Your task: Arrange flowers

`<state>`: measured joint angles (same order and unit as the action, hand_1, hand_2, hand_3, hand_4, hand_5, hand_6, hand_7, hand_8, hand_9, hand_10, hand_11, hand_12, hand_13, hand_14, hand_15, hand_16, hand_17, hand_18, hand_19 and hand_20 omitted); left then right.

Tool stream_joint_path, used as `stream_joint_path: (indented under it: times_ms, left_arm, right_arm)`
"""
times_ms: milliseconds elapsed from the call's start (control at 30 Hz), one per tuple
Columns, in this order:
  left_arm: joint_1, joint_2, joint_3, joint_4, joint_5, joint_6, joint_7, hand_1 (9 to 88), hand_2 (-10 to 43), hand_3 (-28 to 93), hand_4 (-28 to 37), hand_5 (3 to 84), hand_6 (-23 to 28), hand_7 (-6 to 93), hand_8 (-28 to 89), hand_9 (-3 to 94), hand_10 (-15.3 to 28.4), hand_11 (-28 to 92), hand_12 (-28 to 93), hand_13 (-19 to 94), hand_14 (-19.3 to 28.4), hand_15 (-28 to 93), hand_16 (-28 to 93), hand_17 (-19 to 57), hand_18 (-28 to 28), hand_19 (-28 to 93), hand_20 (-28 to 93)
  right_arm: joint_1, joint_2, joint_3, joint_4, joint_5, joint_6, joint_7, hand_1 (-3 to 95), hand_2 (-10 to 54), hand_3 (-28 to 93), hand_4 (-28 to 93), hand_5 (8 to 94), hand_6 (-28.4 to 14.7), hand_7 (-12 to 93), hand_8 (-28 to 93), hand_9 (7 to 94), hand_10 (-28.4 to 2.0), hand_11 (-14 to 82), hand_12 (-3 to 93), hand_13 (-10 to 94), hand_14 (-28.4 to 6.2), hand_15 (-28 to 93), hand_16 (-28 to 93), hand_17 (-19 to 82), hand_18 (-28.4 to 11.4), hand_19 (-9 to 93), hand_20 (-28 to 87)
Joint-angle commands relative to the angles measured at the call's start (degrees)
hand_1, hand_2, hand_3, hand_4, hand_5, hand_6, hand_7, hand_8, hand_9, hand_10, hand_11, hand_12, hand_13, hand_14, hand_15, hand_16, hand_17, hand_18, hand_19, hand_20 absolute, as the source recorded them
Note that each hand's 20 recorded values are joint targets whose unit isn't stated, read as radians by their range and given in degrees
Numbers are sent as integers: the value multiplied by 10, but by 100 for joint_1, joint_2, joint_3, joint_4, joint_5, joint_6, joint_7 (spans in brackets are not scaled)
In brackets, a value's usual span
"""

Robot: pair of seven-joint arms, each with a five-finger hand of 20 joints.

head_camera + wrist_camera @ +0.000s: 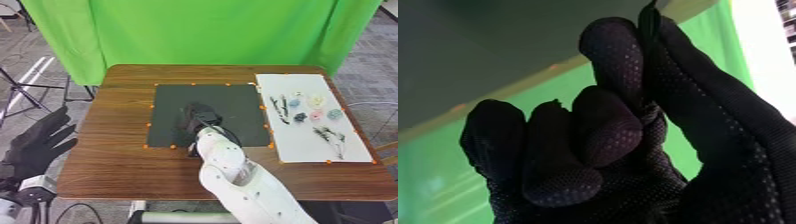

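The right hand [202, 114] is over the dark mat [182, 135] at the table's middle. In the right wrist view, the right hand [607, 135] has curled fingers, and its thumb and a finger pinch a thin dark green piece [650, 25], perhaps a stem; most of it is hidden. On the white sheet [311, 152] lie a cream flower [315, 102], a pink flower [315, 115], a dark blue flower [300, 117], a teal flower [335, 114], dark green sprigs [284, 110] and pale leafy sprigs [332, 139]. The left hand [35, 147] is off the table's left side, fingers straight.
Small orange markers [151, 106] run along the borders of the mat and sheet. The brown table [115, 165] surrounds both. A green curtain [213, 32] hangs behind its far edge, and a tripod [27, 95] stands on the floor at left.
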<state>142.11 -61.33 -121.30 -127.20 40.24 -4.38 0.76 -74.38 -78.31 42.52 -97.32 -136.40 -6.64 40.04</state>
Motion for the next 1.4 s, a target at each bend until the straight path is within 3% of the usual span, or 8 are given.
stream_joint_path:
  times_ms: [33,433,533,700,800,1100,1167,1400]
  left_arm:
    - [-238,131,197,72,22,-88,-96,230,-61,686,-282,210,7,174,-89,163,87,91,218,120,112,120,94,-131,188,352,98]
    - [-441,281,364,165,49,-115,-220,231,-60,687,-283,210,8,174,-89,164,86,91,220,120,112,119,95,-131,188,351,99]
    - [-471,286,375,165,149,-140,-282,232,-59,685,-283,210,7,174,-89,164,86,92,220,120,112,120,95,-131,188,351,99]
    - [-451,265,382,161,157,-138,-288,232,-58,686,-282,210,7,174,-89,164,87,92,220,121,111,119,94,-130,187,350,99]
    - [-434,245,375,152,161,-142,-270,232,-56,685,-282,210,8,174,-89,164,87,92,220,120,112,119,94,-130,187,349,99]
    - [-393,198,372,147,163,-152,-268,233,-57,687,-282,210,8,175,-90,164,86,92,220,120,112,119,94,-131,188,350,100]
    - [-407,200,373,157,158,-149,-279,233,-57,687,-282,210,8,175,-90,164,87,92,219,120,112,119,94,-131,188,351,100]
    - [-398,198,375,145,165,-131,-265,234,-54,686,-282,210,8,175,-90,164,87,93,220,120,112,119,95,-131,188,351,100]
  right_arm:
    - [-253,-438,2,193,-257,-363,-45,417,-95,820,-176,798,20,472,226,848,-82,643,517,796,-86,851,402,483,-226,932,684]
    - [-281,-691,34,494,-466,-471,-20,408,-83,815,-194,812,30,449,222,863,-77,628,512,815,-79,839,399,507,-225,932,685]
    - [-287,-713,64,505,-302,-428,2,374,-42,824,-196,820,28,431,208,867,-76,624,509,820,-77,836,399,511,-224,932,685]
    - [-345,-713,112,492,-252,-421,-128,330,11,833,-206,839,17,407,111,869,-79,612,504,820,-80,828,406,510,-223,932,685]
    - [-368,-702,118,503,-340,-466,-125,297,27,831,-197,850,13,414,-67,867,-81,608,502,816,-84,824,407,506,-224,932,685]
    - [-433,-657,142,445,-329,-734,-211,285,2,825,-198,840,10,410,-86,855,-90,604,503,801,-90,825,410,486,-224,932,681]
    - [-440,-666,158,468,-389,-795,-240,302,-23,821,-219,822,6,401,7,846,-90,607,505,791,-92,826,412,475,-223,932,675]
    - [-395,-656,174,499,-467,-829,-163,269,-39,794,-236,815,5,414,-97,835,-93,610,504,783,-92,827,410,466,-224,932,668]
